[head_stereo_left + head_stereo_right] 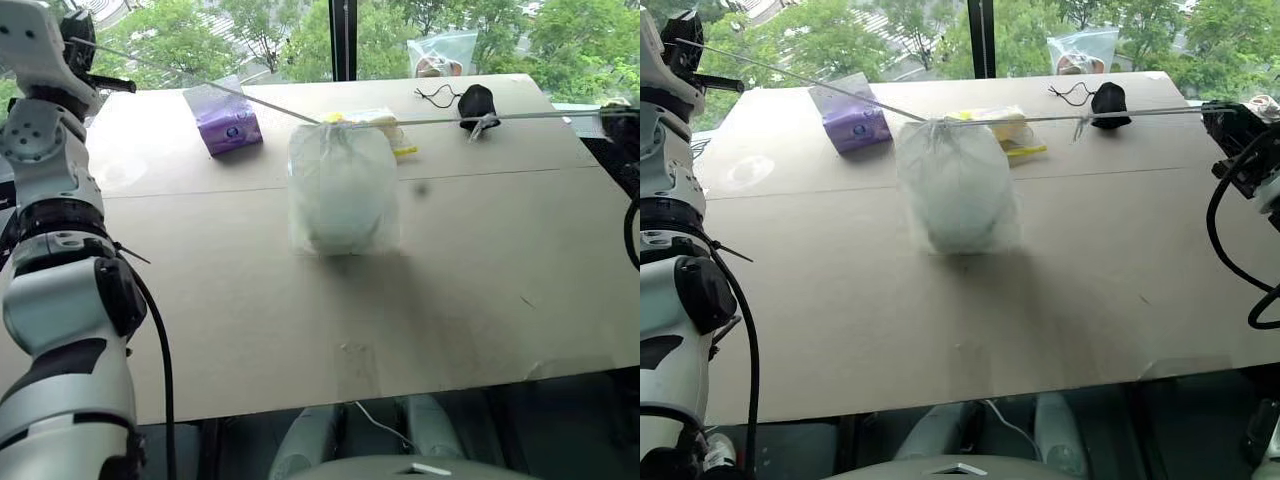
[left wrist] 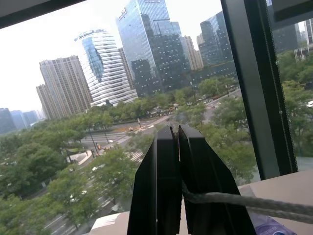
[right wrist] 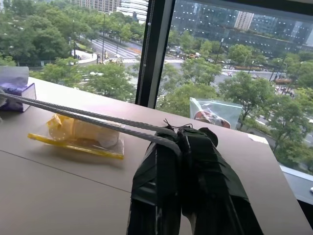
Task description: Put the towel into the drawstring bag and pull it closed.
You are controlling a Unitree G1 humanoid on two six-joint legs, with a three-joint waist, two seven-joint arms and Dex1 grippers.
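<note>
You have the drawstring bag standing upright near the middle of the worktop, its long axis running up and down, mouth gathered at the top and pointing upward, rounded bottom resting on the board. The towel shows through the thin white fabric as a pale green lump filling the lower part of the bag. From the gathered mouth the two cords run out taut in opposite directions, nearly level across the worktop, one toward each arm. Your left end effector has its fingers pressed together, pinching the cord that crosses in front of them; your right end effector is likewise clamped on the other cord, which bends over its fingertips. Just behind the bag lies a yellow bundle in clear plastic, a purple tissue pack sits to the bag's left, and a small black pouch lies near the far edge, right of the bag
</note>
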